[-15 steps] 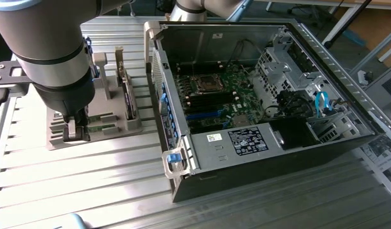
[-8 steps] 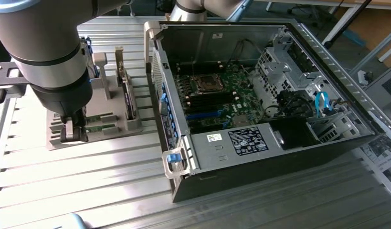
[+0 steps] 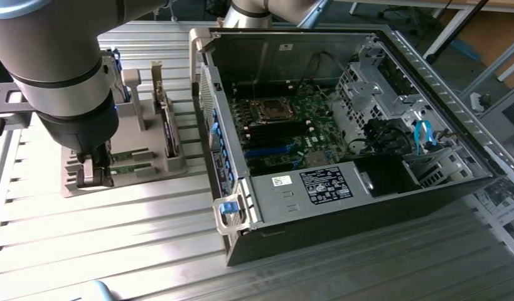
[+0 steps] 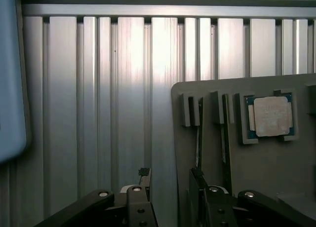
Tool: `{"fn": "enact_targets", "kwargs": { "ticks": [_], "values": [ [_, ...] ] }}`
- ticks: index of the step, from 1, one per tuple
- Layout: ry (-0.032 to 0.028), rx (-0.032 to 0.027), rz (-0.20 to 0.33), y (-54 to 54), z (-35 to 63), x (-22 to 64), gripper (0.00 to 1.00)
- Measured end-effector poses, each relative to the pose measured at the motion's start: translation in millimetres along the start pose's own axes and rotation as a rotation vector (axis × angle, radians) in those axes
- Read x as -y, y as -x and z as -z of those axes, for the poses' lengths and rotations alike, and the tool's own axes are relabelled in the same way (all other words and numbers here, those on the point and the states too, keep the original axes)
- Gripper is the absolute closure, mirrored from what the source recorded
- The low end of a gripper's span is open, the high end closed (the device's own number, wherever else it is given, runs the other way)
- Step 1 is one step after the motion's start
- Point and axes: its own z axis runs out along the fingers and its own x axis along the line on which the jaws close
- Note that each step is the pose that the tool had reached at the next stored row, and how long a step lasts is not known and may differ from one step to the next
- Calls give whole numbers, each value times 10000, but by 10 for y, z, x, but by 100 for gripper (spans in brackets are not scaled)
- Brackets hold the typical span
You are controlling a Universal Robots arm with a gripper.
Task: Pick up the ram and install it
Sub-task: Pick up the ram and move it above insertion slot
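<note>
Slatted metal table (image 3: 114, 251) is carrying an open PC case (image 3: 278, 195) on the exterior view's right, motherboard showing inside. Arm (image 3: 56, 63) is hanging over the grey parts holder (image 3: 160, 168) on the exterior view's left. Gripper (image 3: 91, 177) is sitting low at the holder's edge with jaws partly open, gripping nothing; in the wrist view one finger is hanging over bare table and the other over the holder. Processor chip (image 4: 270, 116) is lying flat in its recess. The ram (image 4: 198, 143) is standing on edge in a holder slot, near the chip, in line with the holder-side finger.
</note>
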Motion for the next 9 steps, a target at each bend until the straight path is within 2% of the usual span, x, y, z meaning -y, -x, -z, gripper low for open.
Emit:
{"fn": "enact_targets", "kwargs": {
  "ticks": [9],
  "values": [
    [-1,1,0,27,-33,-40,56]
  ]
}}
